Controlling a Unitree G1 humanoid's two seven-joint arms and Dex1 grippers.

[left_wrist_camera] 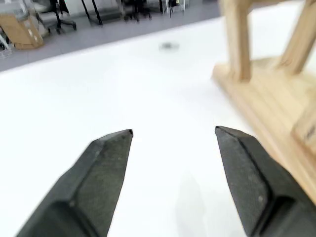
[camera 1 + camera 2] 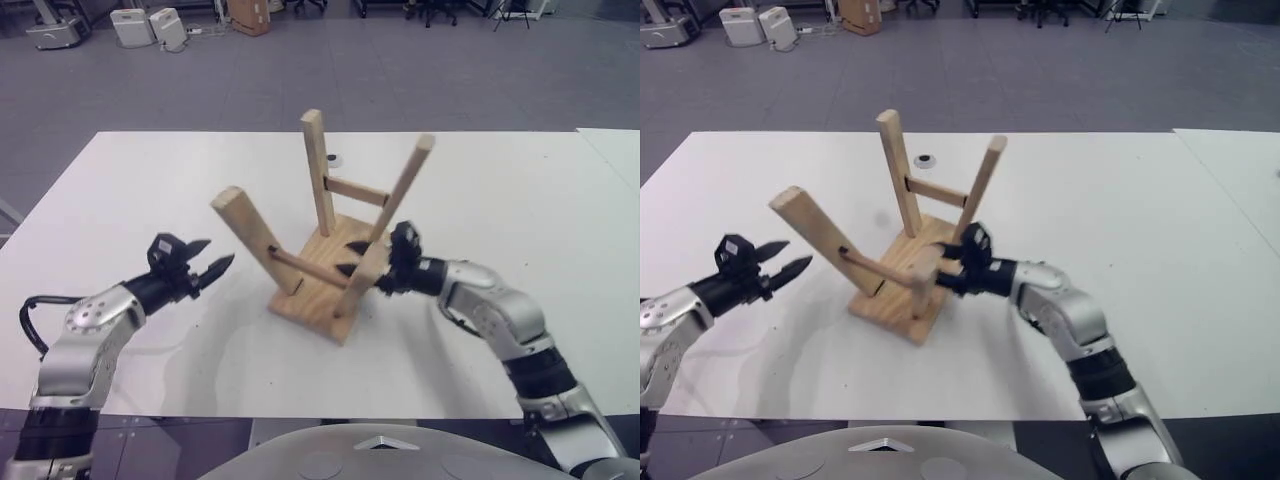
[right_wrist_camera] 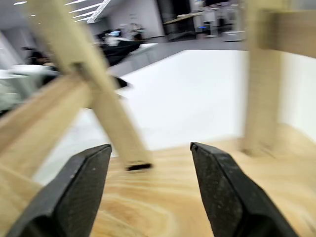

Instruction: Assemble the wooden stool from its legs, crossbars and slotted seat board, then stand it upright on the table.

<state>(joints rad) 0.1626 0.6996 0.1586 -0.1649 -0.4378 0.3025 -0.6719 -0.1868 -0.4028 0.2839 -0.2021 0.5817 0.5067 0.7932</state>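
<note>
Stool (image 2: 322,190) inverted mid-surface, seat board (image 2: 308,305) down, legs splayed unevenly. Left gripper (image 2: 220,252) jaws released, well apart from it. Right gripper (image 2: 346,258) jaws released, empty, beside near leg (image 2: 400,195). Risk: a nudge there unseats loose joints and topples the frame.

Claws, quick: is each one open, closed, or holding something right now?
Left claw: open, empty, beside the upturned stool.
Right claw: open, gripping nothing, just above the seat board between the legs.
</note>
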